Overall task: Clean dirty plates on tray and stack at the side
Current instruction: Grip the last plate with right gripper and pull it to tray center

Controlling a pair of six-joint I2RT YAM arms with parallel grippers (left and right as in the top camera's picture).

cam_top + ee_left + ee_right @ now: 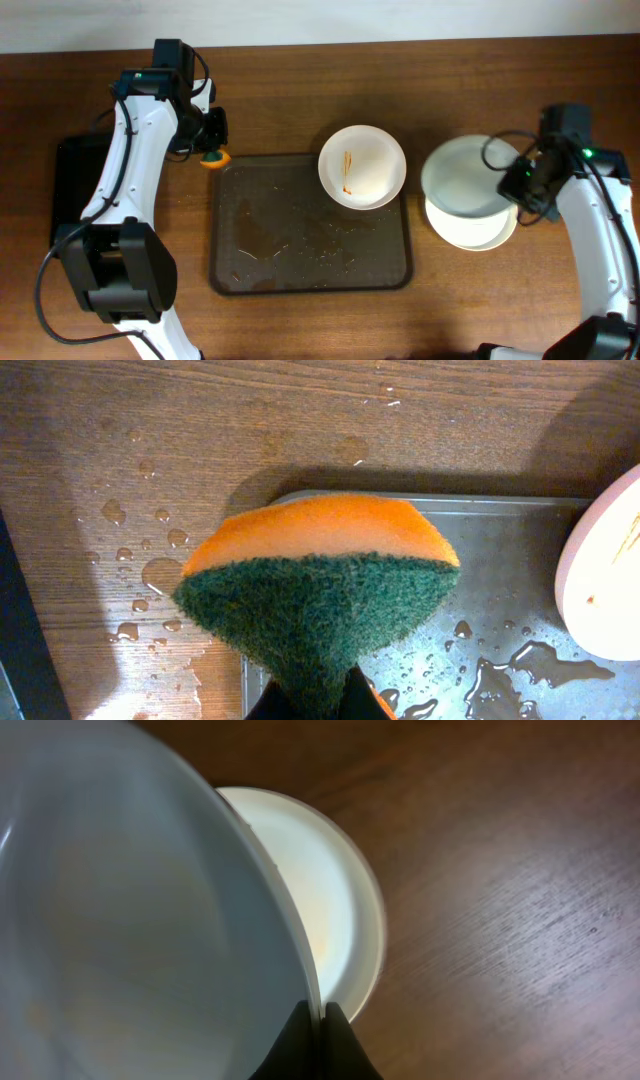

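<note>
Right gripper [318,1020] pinches the rim of a clean plate [120,900], poising it over the stacked plate [345,910]. Left gripper [210,135] apparently clamps the sponge [320,560], ready for the streaked plate [362,165].

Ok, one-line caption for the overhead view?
Right hand holds a plate over the bottom plate; streaked plate on the tray corner; left hand grips a sponge.

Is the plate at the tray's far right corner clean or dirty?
Dirty: the plate on the corner of the tray has orange sauce streaks inside.
</note>
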